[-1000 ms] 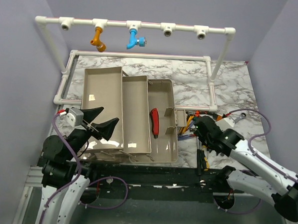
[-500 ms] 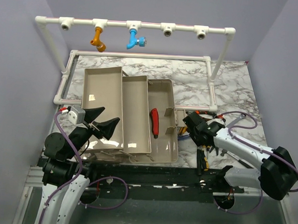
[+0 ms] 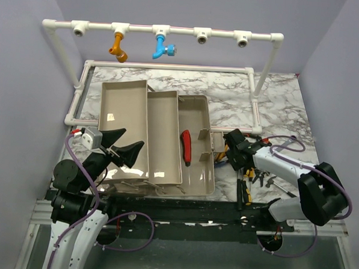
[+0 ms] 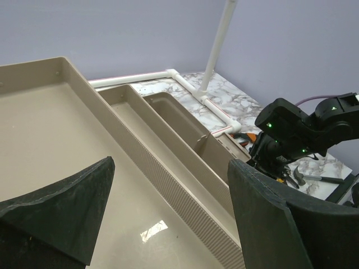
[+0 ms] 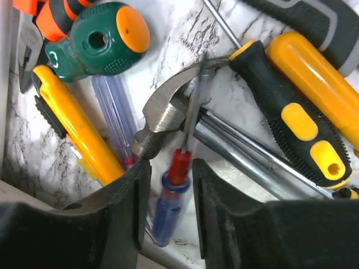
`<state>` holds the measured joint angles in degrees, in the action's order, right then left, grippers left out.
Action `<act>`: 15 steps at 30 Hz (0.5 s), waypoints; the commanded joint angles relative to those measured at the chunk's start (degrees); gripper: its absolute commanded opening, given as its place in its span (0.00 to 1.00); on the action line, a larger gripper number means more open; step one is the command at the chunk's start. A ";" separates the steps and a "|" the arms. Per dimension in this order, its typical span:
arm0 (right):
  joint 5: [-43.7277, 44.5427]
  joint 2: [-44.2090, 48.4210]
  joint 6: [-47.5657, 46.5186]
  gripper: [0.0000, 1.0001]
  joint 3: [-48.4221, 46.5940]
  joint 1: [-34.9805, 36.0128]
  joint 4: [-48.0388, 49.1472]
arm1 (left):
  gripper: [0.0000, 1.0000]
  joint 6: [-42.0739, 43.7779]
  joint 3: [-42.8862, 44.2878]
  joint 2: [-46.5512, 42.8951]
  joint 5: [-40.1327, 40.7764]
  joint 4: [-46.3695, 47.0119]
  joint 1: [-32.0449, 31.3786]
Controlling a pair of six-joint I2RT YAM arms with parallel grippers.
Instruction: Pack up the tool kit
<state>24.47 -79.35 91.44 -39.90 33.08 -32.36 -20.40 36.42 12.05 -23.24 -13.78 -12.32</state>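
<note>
The job looks barely begun. The toolbox (image 3: 162, 127) lies open on the tabletop (image 3: 229, 101) with its two beige trays fanned out to its left side, and both trays show bare. Only one tool, a red-handled tool (image 3: 185, 145), lies in the toolbox's deep base compartment.

Everything else sits in a loose heap of hand tools (image 3: 245, 174) just beside the toolbox's right wall. The right wrist view shows a yellow utility knife (image 5: 76, 131), a green and orange handle (image 5: 104, 39), a hammer head (image 5: 168, 103) and a black and yellow screwdriver (image 5: 286, 120), crossed over one another.

The right claw (image 5: 170, 168) is down in that heap, to the right of the toolbox. Its fingers are apart and straddle a small screwdriver (image 5: 174, 182) with a red collar and blue see-through handle. A gap shows on each side, so it is not gripped yet. This looks like the second pick.

The left claw (image 3: 131, 138) hovers over the toolbox's leftmost tray, spread wide and holding nothing.

By my judgement, left to do is carrying nearly the whole heap across into the toolbox, then folding the trays in and shutting it. No lid is visible in these views.
</note>
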 commanded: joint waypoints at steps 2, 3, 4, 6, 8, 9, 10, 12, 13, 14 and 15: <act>-3.05 0.10 -0.30 0.30 2.66 -1.67 2.36 | 0.83 0.16 0.58 -0.55 -1.32 0.26 0.45; -2.47 1.37 -0.22 0.25 2.87 -1.86 1.94 | 0.83 0.26 0.72 -0.39 -1.33 0.31 0.45; -1.68 2.51 -0.23 0.22 2.89 -2.05 1.09 | 0.83 0.36 0.88 -0.13 -1.33 0.45 0.45; 1.16 6.07 -0.22 0.17 2.39 -2.23 -1.70 | 0.83 0.36 1.77 1.08 -2.26 0.71 0.45; 4.39 9.49 -0.67 0.14 1.10 -2.28 -5.50 | 0.83 -0.02 3.99 3.28 -3.23 -0.40 0.45; 6.27 11.04 -1.33 0.13 0.45 -2.26 -7.00 | 0.83 -0.20 5.25 4.43 -3.71 -1.30 0.37; 7.89 12.91 -1.92 0.12 -0.48 -2.28 -8.95 | 0.83 -0.39 6.91 5.92 -4.14 -2.21 0.36; 11.46 16.49 -4.96 0.05 -2.39 -2.32 -11.21 | 0.83 -1.35 10.40 9.00 -6.08 -4.05 0.36; 13.54 18.13 -7.07 0.02 -3.38 -2.32 -11.63 | 0.83 -1.92 12.07 10.50 -7.25 -4.91 0.32; 15.40 20.24 -10.27 0.01 -4.39 -2.36 -11.76 | 0.82 -2.83 14.13 12.24 -8.65 -5.64 0.27; 16.80 21.83 -12.79 0.01 -5.86 -2.33 -11.95 | 0.82 -3.61 15.75 13.72 -9.75 -6.09 0.08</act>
<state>30.37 -63.20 87.15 -40.71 31.00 -39.66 -21.02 44.75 20.23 -26.41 -16.73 -12.32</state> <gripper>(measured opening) 0.201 0.830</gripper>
